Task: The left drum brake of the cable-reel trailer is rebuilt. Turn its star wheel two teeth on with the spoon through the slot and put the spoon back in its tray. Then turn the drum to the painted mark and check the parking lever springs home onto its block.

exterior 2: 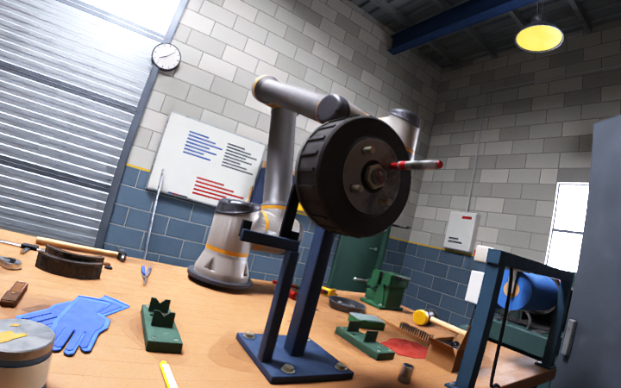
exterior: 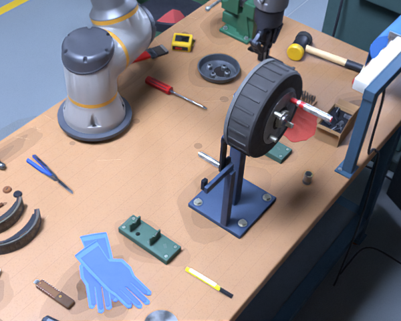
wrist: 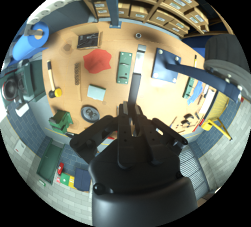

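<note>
The brake spoon (wrist: 136, 74), a flat dark bar with a silvery bent tip, hangs from my gripper high above the bench, behind the dark drum (exterior: 263, 107) on its blue stand (exterior: 232, 204). A red-banded lever (exterior: 311, 110) sticks out from the drum's hub side. One green tray (exterior: 149, 239) with two notched posts stands near the front of the bench, and another green tray (wrist: 124, 67) lies beyond the stand. The spoon is hidden by the drum in the side cameras. My gripper (wrist: 131, 112) is closed on the spoon's handle.
Behind the drum stand a green vise (exterior: 237, 19), a yellow-headed mallet (exterior: 318, 53) and a round grey cap (exterior: 218, 68). A red screwdriver (exterior: 173, 91) lies by the robot base. Blue gloves (exterior: 107, 273), brake shoes (exterior: 12, 224) and a parts box (exterior: 337, 122) sit around the edges.
</note>
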Robot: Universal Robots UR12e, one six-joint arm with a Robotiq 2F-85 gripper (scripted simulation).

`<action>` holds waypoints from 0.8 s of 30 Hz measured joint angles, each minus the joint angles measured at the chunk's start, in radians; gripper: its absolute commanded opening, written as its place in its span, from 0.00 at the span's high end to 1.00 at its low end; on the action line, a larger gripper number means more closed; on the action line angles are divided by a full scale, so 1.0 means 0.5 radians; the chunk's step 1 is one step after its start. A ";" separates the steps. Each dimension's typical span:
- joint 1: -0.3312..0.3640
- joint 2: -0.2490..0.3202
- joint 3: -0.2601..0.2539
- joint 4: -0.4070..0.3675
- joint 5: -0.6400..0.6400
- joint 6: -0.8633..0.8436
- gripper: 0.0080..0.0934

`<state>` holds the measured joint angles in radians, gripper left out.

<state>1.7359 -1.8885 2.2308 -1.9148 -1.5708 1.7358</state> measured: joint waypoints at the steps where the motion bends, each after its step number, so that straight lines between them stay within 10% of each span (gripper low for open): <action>1: 0.001 -0.022 -0.034 0.056 0.000 0.001 1.00; 12: 0.008 -0.137 -0.330 0.466 0.000 0.008 1.00; 24: -0.006 -0.151 -0.361 0.519 0.000 -0.006 1.00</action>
<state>1.7328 -1.9642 2.0504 -1.6552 -1.5706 1.7326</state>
